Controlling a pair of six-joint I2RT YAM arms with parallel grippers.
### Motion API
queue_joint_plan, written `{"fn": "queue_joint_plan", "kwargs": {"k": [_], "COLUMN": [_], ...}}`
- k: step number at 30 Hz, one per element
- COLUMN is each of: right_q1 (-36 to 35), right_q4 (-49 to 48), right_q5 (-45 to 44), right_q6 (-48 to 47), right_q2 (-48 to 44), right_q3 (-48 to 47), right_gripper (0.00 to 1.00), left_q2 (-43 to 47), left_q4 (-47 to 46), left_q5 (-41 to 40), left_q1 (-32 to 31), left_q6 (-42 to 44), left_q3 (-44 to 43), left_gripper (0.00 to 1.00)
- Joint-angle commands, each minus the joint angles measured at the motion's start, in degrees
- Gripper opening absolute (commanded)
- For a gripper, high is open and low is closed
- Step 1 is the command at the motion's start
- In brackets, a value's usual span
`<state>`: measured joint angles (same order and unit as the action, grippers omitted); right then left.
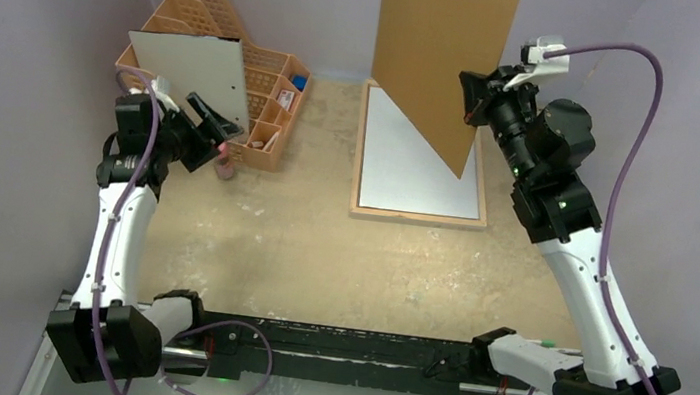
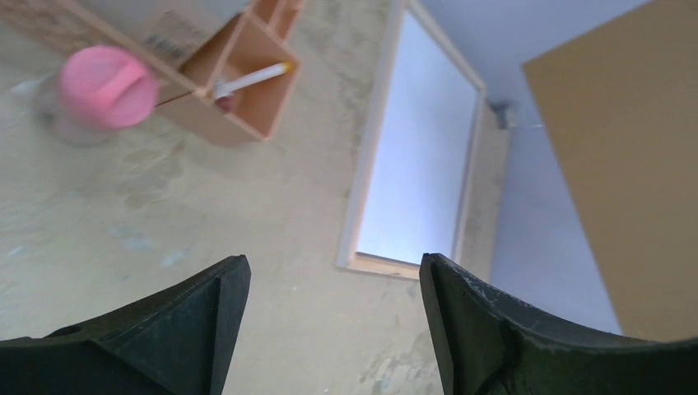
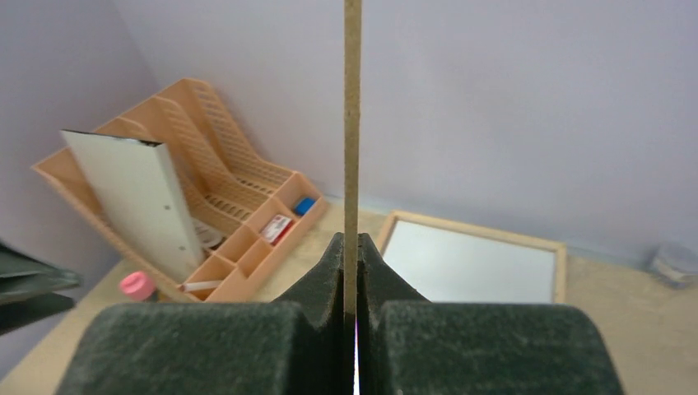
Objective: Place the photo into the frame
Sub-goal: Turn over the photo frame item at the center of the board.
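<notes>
The photo (image 1: 188, 72) leans upright against the organiser at the back left, its plain white reverse facing me; the right wrist view shows it too (image 3: 132, 197). The frame (image 1: 415, 213) lies flat at the back right, wooden rim up, pale inside (image 2: 362, 197) (image 3: 473, 230). My left gripper (image 1: 216, 126) hangs open and empty just right of the photo's lower edge, well above the table (image 2: 333, 267). High over the frame, my right gripper (image 1: 479, 98) is shut on the edge of the brown fibreboard sheet (image 1: 440, 47), held up on edge (image 3: 352, 123).
The peach lattice organiser (image 1: 266, 107) stands at the back left with small items in its front compartments. A small pink-capped bottle (image 1: 224, 164) stands on the table just in front of it (image 2: 103, 86). Purple walls close in the table on three sides.
</notes>
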<state>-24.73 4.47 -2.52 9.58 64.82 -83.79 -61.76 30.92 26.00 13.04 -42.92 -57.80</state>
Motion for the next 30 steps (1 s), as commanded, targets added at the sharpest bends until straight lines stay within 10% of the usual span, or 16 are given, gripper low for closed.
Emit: {"fn": "queue_joint_plan", "kwargs": {"k": [1,10,30], "right_q1": [-0.8,-12.7,-31.3], "right_q4": [-16.1,-25.9,-46.9], "right_q5": [-3.5,-18.9,-34.4], "right_q6": [-8.4,-19.5,-42.7], "right_q2": [0.8,1.9,7.2], "right_q3": [0.6,8.0,20.8], "right_gripper": [0.0,0.0,0.0], "left_q2": [-1.0,-16.5,-32.4], "left_q4": [-13.4,-24.4,-10.4], "left_q5": [3.8,-1.3,1.8], "left_q1": [-5.7,-20.0,-22.6], "left_q6": [-9.2,-19.2,-24.6], "left_q3": [-7.0,-28.3,-53.1], "left_gripper": [0.8,0.79,0.73]}}
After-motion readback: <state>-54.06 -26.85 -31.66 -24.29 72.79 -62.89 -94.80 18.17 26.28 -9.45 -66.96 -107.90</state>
